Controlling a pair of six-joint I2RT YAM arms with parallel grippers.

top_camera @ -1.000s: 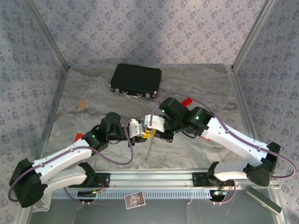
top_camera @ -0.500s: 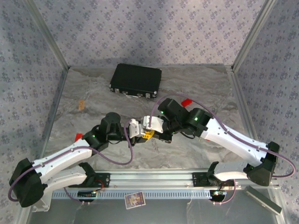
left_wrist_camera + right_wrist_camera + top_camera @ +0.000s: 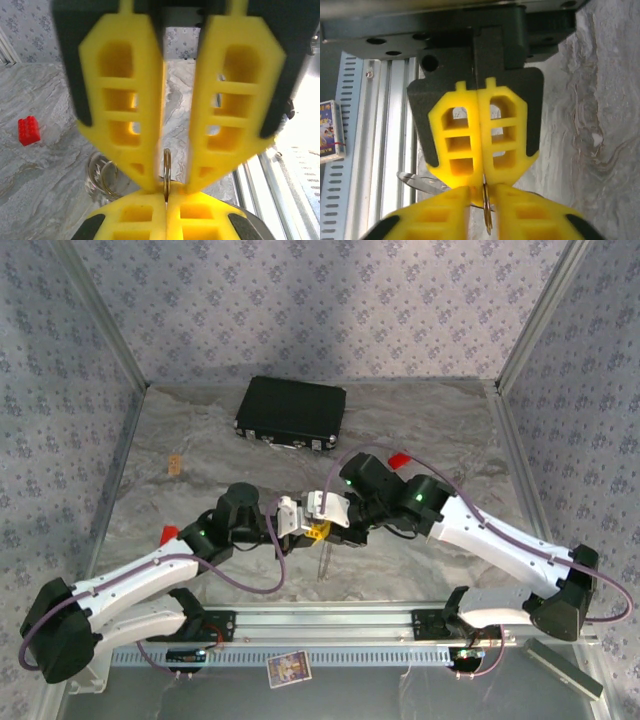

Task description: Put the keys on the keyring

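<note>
Grippers meet tip to tip over table [image 3: 200, 480] centre.
Left gripper [image 3: 166, 196]: jaws together, pinching keyring [image 3: 166, 167], seen edge-on and upright.
Right gripper [image 3: 484, 196]: jaws slightly apart, one finger each side of ring; contact unclear.
Silver loops [image 3: 101, 175] just behind fingers; cannot tell if these are keys.
Red block [image 3: 29, 131] well apart.
Black case [image 3: 291, 412] at far edge.
</note>
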